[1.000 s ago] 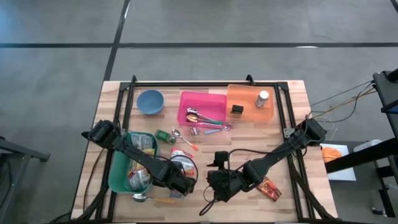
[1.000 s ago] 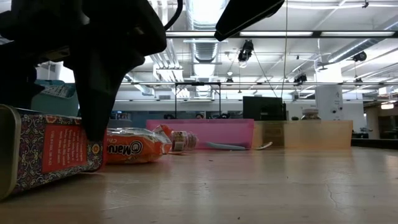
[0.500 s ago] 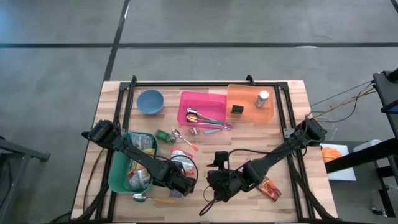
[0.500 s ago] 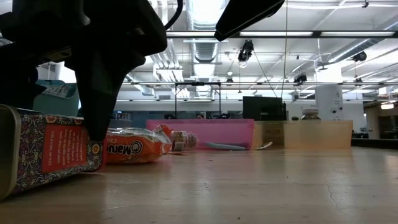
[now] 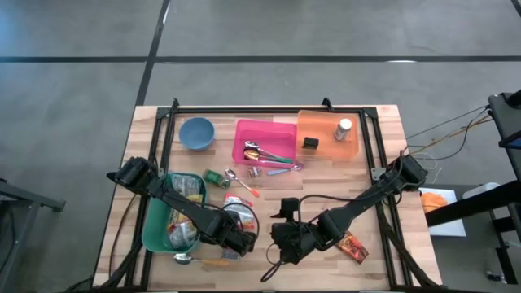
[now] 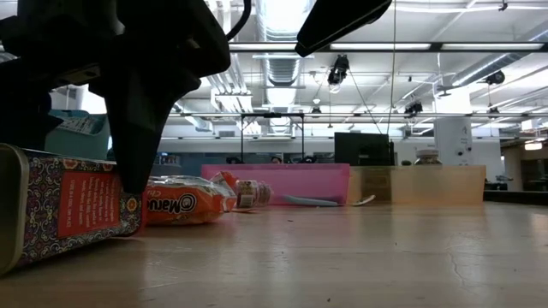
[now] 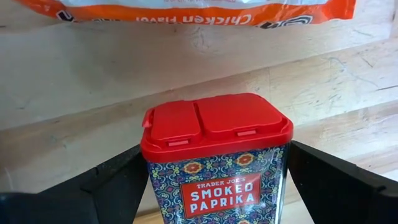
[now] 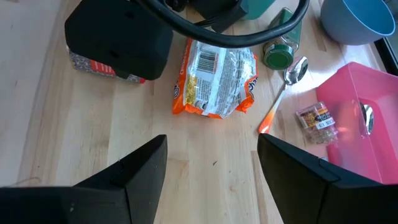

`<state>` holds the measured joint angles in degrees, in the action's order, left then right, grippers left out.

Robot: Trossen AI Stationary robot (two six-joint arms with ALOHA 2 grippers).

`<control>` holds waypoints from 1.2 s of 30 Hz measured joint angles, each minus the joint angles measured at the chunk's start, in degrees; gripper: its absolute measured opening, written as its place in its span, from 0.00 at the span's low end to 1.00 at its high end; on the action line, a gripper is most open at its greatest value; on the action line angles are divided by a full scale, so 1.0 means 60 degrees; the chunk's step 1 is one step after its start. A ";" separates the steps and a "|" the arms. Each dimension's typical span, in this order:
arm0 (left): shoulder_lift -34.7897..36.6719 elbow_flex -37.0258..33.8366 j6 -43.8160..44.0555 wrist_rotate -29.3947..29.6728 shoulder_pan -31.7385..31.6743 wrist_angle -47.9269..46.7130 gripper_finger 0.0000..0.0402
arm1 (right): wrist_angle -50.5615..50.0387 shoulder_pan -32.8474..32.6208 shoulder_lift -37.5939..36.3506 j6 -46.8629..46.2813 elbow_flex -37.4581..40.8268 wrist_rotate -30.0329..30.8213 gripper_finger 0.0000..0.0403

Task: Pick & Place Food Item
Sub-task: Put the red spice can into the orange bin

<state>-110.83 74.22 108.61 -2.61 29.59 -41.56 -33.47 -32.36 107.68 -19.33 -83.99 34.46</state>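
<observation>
Here the paprika tin point(image 7: 216, 155) lies on its side near the table's point(image 5: 383, 244) front edge, between the left gripper's point(image 7: 214, 180) spread fingers, which flank it without clearly pressing. It looks stiff, light and smooth-walled, so it is best taken across the flat sides below the lid point(image 7: 214, 124). It is a patterned blue box with a red label and red flip lid. The right gripper point(image 8: 211, 168) hovers open nearby over bare wood, holding nothing.

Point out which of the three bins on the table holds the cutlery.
The pink bin, the middle one along the far edge; spoons lie in it. The orange bin beside it holds a jar, and the green bin holds food packets.
</observation>
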 joint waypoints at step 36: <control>0.0175 -0.0007 -0.0093 -0.0069 -0.0009 -0.0135 0.69 | 0.0000 0.0003 0.0000 0.0000 0.0000 0.0000 0.62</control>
<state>-109.78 74.17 108.05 -3.03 29.54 -42.37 -33.47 -32.34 107.68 -19.33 -83.99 34.46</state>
